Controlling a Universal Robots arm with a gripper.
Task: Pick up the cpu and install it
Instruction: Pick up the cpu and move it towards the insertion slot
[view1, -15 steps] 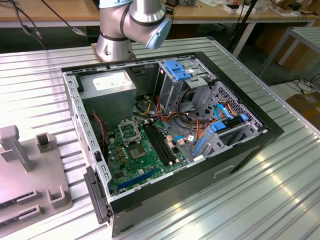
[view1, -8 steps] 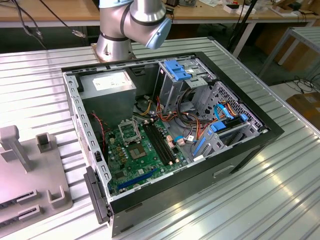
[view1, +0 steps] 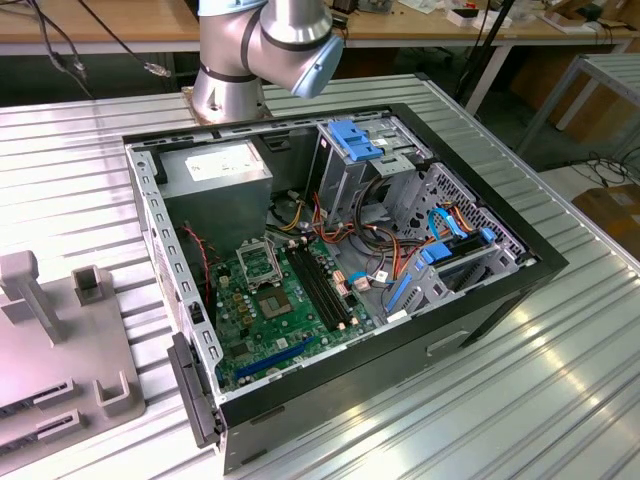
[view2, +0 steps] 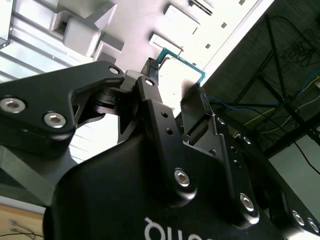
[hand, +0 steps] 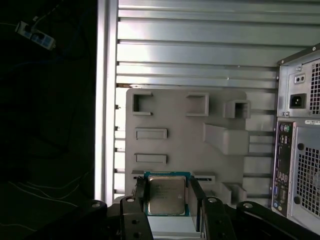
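The cpu (hand: 166, 196) is held flat and square-on, metal top up, above one edge of the grey tray (hand: 175, 115) on the ribbed surface (hand: 200, 50), jaws closed against its opposite sides.

- cpu (hand: 166, 195): small flat square chip, dull silver-grey metal top, thin green edge all round
- pinched between the gripper (hand: 167, 194) fingers, metal top showing, over the grey fixture plate (hand: 175, 115)
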